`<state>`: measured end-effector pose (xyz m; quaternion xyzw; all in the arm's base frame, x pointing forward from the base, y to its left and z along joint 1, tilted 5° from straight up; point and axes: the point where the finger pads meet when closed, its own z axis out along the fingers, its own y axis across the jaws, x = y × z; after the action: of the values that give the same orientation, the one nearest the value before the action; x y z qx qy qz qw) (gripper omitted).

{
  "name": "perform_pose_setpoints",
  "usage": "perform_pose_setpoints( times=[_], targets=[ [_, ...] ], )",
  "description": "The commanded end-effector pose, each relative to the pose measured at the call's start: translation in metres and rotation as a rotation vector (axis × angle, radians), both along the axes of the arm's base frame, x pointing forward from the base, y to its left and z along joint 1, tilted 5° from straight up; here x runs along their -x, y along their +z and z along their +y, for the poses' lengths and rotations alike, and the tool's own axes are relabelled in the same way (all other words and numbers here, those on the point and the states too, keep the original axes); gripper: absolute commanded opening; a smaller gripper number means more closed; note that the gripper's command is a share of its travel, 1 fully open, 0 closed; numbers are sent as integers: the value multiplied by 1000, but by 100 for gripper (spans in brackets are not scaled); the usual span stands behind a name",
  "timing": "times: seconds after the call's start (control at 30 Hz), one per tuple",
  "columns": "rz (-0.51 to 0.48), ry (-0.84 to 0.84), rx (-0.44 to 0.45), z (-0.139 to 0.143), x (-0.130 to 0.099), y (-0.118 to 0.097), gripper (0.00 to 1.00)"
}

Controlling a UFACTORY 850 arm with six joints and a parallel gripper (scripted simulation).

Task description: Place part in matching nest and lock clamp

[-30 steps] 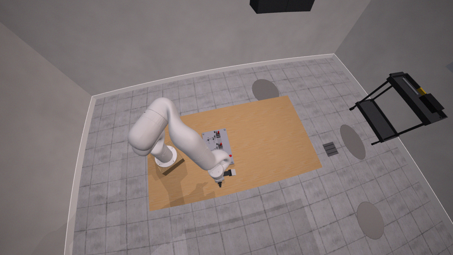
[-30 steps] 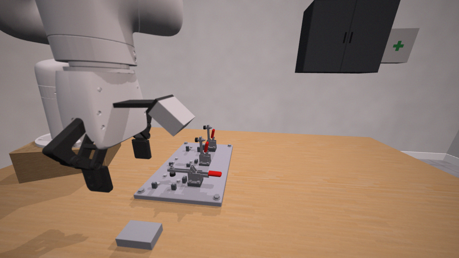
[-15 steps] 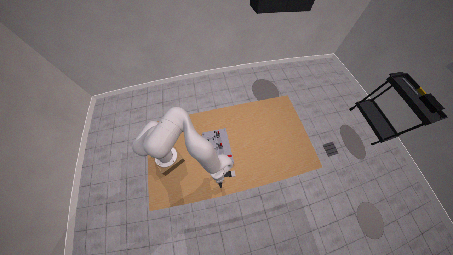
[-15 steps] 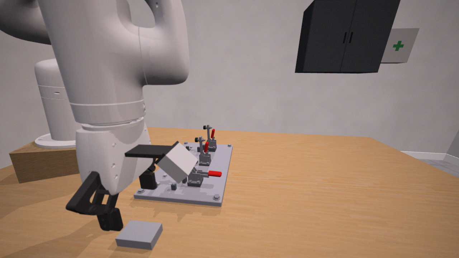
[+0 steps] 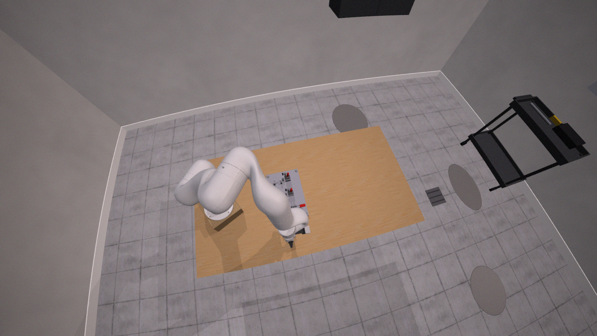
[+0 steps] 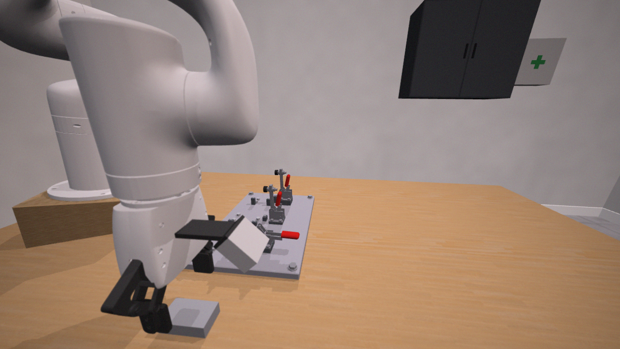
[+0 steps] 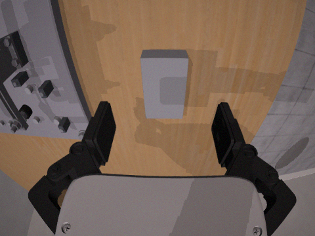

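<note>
Now the hand (image 7: 163,128) hangs spread, empty, low over the part (image 7: 164,84), near the fixture (image 6: 277,234) edge
</note>
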<state>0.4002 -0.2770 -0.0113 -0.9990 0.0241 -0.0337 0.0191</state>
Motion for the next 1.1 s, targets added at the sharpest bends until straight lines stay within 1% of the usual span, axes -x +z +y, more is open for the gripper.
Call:
perform_pose_setpoints(
  times=[0.0,0.27,1.07],
  targets=[
    [-10,0,-1,0,-1,-4,100],
    [-10,0,-1,0,-1,-7,100],
    [-10,0,-1,0,-1,-8,100]
  ],
)
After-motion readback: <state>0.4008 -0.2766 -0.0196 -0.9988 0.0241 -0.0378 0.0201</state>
